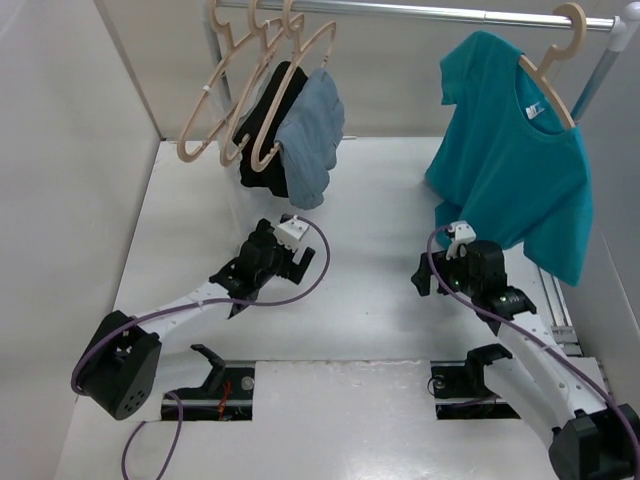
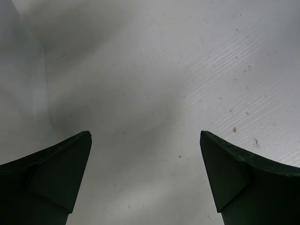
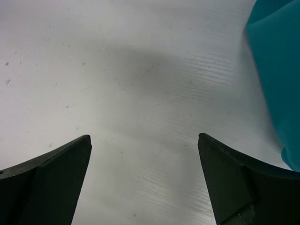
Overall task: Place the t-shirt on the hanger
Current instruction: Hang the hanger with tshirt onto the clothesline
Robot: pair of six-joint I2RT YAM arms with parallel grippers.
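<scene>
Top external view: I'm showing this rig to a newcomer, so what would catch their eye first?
The teal t-shirt stands out, hung on a beige hanger from the rail at upper right. At upper left, more hangers carry a black garment and a grey-blue garment. Below, the left gripper and right gripper are open over the white table.

White links and black housings are seen on the left arm (image 1: 190,298) and right arm (image 1: 535,345), purple cables (image 1: 326,250) (loosely looped) strung alongside; the left gripper (image 2: 145,133) and right gripper (image 3: 144,136) are black-fingered.
</scene>
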